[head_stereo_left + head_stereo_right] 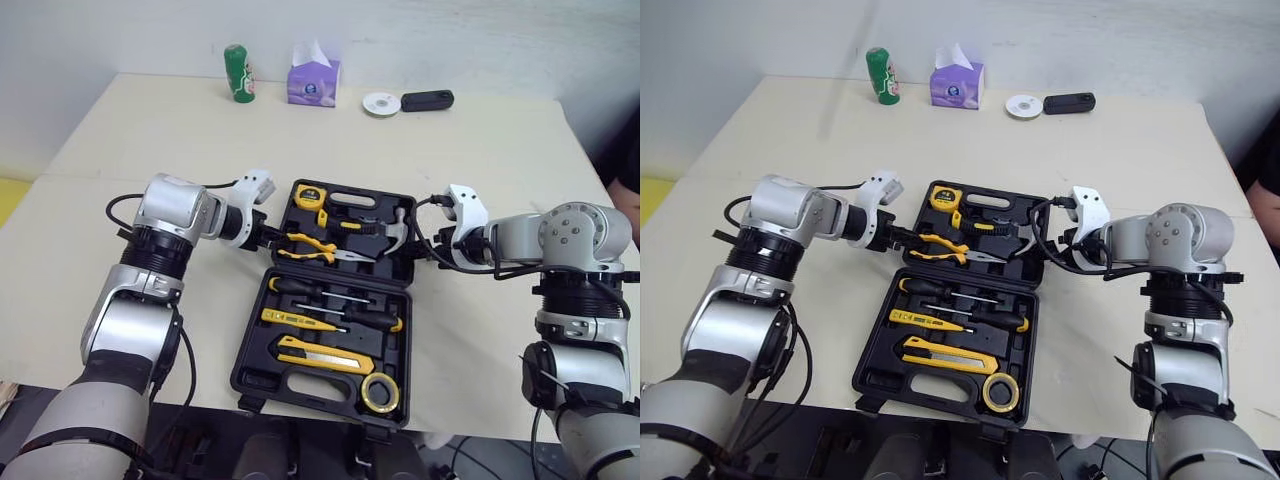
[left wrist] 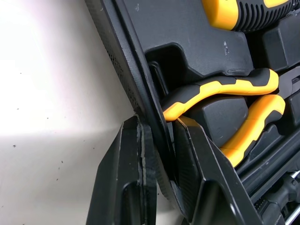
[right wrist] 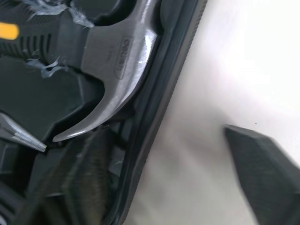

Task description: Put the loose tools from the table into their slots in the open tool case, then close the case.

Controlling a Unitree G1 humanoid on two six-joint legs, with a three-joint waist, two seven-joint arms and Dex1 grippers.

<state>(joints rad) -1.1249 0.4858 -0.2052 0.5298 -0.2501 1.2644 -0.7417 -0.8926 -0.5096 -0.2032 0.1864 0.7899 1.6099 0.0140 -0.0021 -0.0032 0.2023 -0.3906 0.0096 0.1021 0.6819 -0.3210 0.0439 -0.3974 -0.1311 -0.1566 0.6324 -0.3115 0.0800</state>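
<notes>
Left eye view: left gripper (image 2: 157, 124) pinches the lid's (image 2: 117, 61) 9 o'clock wall; right gripper (image 3: 164, 131), fingers spread, straddles the 3 o'clock wall; hinge (image 1: 340, 267) runs 9-to-3.

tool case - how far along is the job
Done: pliers, hammer and the other tools sit slotted in the tool case. In hand: left gripper pinches the far half's left wall; right gripper, open, straddles its right wall. Left: swing that half over and close it.
</notes>
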